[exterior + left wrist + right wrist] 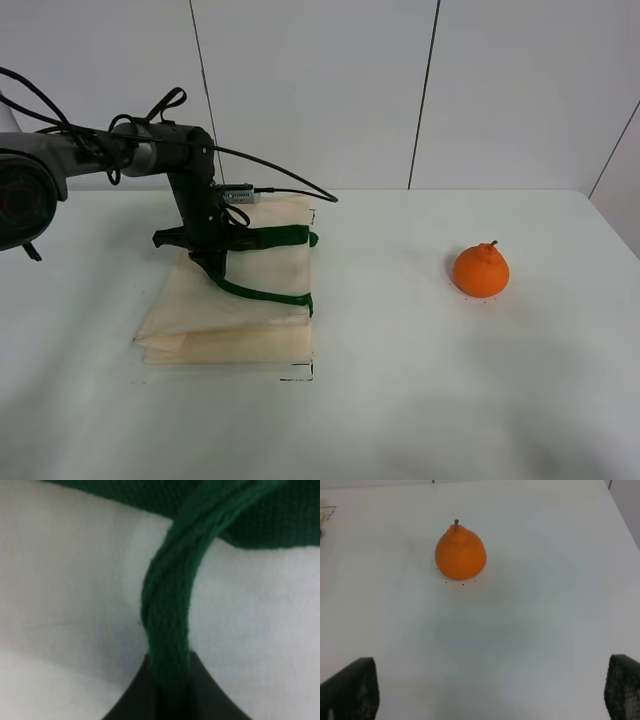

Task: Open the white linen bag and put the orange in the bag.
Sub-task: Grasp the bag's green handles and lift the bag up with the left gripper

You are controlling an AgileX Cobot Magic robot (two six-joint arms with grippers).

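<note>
Desk (420,400) is plain white and takes up pretty much the whole overhead shot, with pale wall panels behind it. Bag (245,310) lies flat on the left half, cream cloth, a bit rumpled along its near edge, and way bigger than the fruit. Left arm (110,150) comes in from the left edge with cables looped over it and drops straight down onto the far part of the bag. Left gripper (208,258) is clamped on the handle (167,620). The wrist cam shows the dark green strap pinched tight between the two black fingers (135,700), with bag cloth right behind it. From above, the green strap runs from the gripper toward the bag's right edge in two legs, one along the far side and one slanting toward the near side. I can't tell if that's one loop or both. Orange (481,270) sits by itself on the right half of the desk, well apart from the bag, upright with its bumpy top and short dark stem up, nothing touching it. A few tiny black dots mark the desk around its base. Right gripper (487,692) hangs back from the orange (460,553) with its fingers (350,690) spread wide, nothing between them, and it doesn't show up overhead.
</note>
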